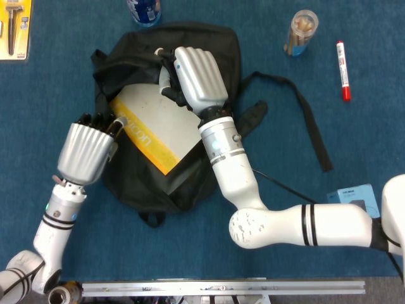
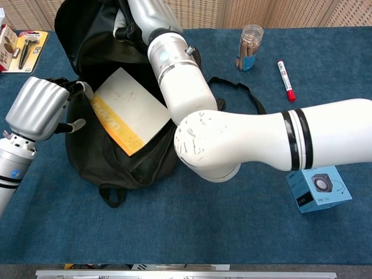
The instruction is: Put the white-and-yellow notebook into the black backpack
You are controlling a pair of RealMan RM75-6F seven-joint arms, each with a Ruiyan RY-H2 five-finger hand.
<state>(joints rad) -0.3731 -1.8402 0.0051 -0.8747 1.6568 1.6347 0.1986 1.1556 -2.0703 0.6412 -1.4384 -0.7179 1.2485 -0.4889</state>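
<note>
The black backpack (image 1: 166, 120) lies flat on the blue counter (image 1: 354, 126) with its mouth pulled wide. The right robot hand (image 1: 197, 77) rests on the upper edge of the opening, its fingers curled over the fabric near the far corner of the book; I judge that it holds the mouth open so the book can slide in, though what exactly the fingers pinch is hidden. The white-and-yellow notebook (image 1: 154, 128) lies tilted in the opening, white cover up and yellow band toward the left side. It is partly inside, with its lower corner over the dark fabric, so the task looks not finished.

The left robot hand (image 1: 87, 149) is at the left rim of the backpack, just beside the notebook's yellow edge. In the chest view its fingers (image 2: 74, 124) are bent, and one seems to hook the rim. Whether they touch the notebook I cannot tell. The notebook lies between the two robot hands, nearer to the left one.
</note>
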